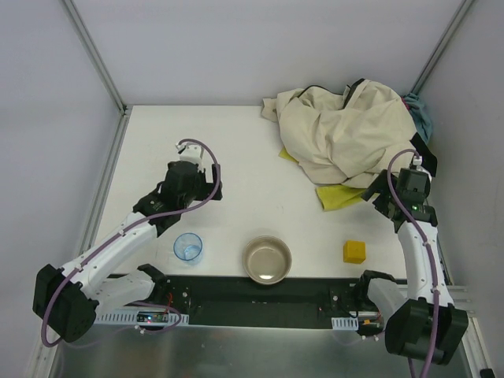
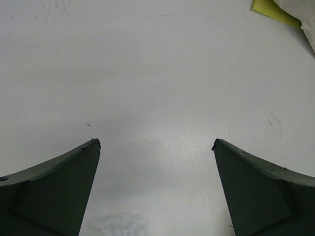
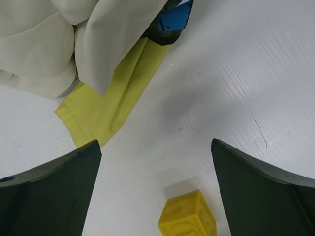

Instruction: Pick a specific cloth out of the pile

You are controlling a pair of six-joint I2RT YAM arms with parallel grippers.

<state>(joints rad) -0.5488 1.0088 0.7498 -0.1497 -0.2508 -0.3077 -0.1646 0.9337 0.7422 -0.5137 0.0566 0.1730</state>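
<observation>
The pile sits at the back right, topped by a big beige cloth (image 1: 346,130) (image 3: 44,39). From under its near edge pokes the yellow-green cloth (image 1: 340,196) (image 3: 106,108), mostly hidden; a corner of it also shows in the left wrist view (image 2: 275,12). A blue piece (image 3: 174,19) peeks out beside it. My right gripper (image 1: 398,201) (image 3: 156,141) hovers open just right of the yellow-green corner, nothing between its fingers. My left gripper (image 1: 211,187) (image 2: 156,142) is open over bare table at centre left, far from the pile.
A yellow cube (image 1: 353,251) (image 3: 188,216) lies below the right gripper. A metal bowl (image 1: 267,260) and a clear blue cup (image 1: 187,246) stand near the front edge. Blue-grey fabric (image 1: 421,114) hangs at the pile's right side by the frame post.
</observation>
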